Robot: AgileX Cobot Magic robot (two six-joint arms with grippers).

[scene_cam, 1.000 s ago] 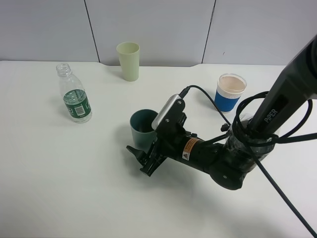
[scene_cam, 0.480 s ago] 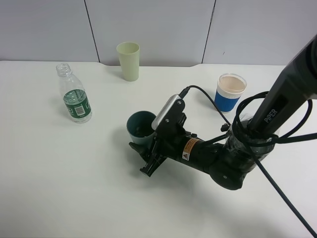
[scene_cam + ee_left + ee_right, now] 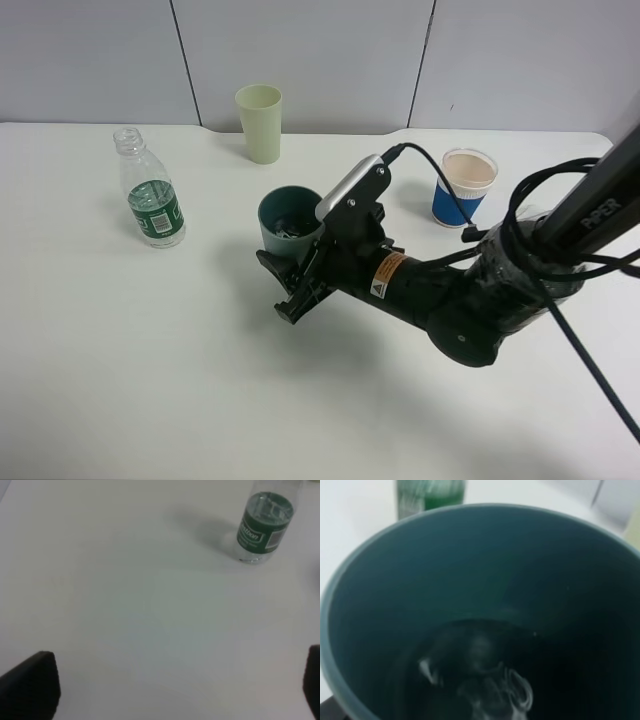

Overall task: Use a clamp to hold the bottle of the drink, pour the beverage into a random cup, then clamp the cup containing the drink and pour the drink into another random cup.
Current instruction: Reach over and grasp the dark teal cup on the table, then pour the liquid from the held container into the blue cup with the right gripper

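Observation:
My right gripper [image 3: 291, 268] is shut on the teal cup [image 3: 285, 222] and holds it upright just off the white table [image 3: 150, 350]. In the right wrist view the cup [image 3: 485, 570] fills the frame, with clear beverage [image 3: 480, 675] in its dark bottom. The capless bottle [image 3: 152, 200] with the green label stands at the left, apart from both grippers. It also shows in the left wrist view [image 3: 262, 527]. My left gripper [image 3: 170, 690] is open above bare table, its fingertips [image 3: 30, 685] far apart. The blue-sleeved white cup [image 3: 462, 187] stands at the right.
A pale yellow-green cup [image 3: 260, 123] stands at the back near the wall. The right arm's black cable [image 3: 440, 190] loops over the table in front of the blue-sleeved cup. The bottle's green label [image 3: 430, 492] shows blurred beyond the teal cup's rim.
The right gripper's jaws closed on the teal cup, then raised it off the table and carried it slightly toward the back. The bottle and the other cups stayed put.

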